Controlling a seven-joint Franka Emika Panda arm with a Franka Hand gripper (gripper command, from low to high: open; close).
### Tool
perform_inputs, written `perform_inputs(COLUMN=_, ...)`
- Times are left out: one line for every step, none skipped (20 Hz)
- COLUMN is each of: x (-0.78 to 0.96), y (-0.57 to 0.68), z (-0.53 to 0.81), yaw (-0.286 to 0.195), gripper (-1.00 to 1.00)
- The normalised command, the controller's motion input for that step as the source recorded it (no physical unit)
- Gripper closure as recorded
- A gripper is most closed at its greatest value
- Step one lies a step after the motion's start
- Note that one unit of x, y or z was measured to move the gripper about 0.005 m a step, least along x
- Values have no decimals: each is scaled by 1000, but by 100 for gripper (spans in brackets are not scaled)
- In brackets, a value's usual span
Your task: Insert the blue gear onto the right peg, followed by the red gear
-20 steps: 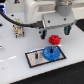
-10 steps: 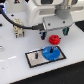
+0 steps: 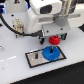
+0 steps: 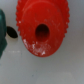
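Note:
The red gear rests on the table under my gripper, just behind the blue gear. In the wrist view the red gear fills the picture, its centre hole facing the camera. My fingers are on either side of the red gear, but the gear is still on the table, so the gripper is not carrying it. The blue gear lies flat on the black-framed grey plate, toward the end at the exterior view's right. The right peg shows through the blue gear's centre hole.
A white box with cables stands at the back on the exterior view's left. The arm's white body covers the back of the scene. A dark teal shape shows at the wrist view's edge.
The gripper has come down to the red gear, which is still in the same spot on the table. The blue gear and the plate have not moved.

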Motion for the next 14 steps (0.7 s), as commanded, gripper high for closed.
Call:
perform_inputs(x=-83, y=126, z=-67, yaw=0, gripper=100)
perform_inputs(x=0, y=40, z=0, yaw=0, gripper=100)
perform_inputs(x=0, y=91, z=0, yaw=0, gripper=100)
perform_inputs(x=0, y=160, z=54, yaw=0, gripper=100)
perform_inputs(x=0, y=166, z=100, yaw=0, gripper=100)
perform_inputs(x=0, y=177, z=131, yaw=0, gripper=100)
perform_inputs(x=0, y=146, z=106, yaw=0, gripper=100)
perform_inputs(x=0, y=43, z=23, yaw=0, gripper=100)
perform_inputs(x=40, y=11, z=-22, yaw=0, gripper=100)
perform_inputs(x=27, y=10, z=-3, yaw=0, gripper=100)
perform_inputs(x=12, y=13, z=1, yaw=0, gripper=100)
perform_inputs(x=-38, y=37, z=1, yaw=0, gripper=100)
perform_inputs(x=-123, y=96, z=-3, yaw=0, gripper=100)
perform_inputs(x=-104, y=115, z=-2, yaw=0, gripper=100)
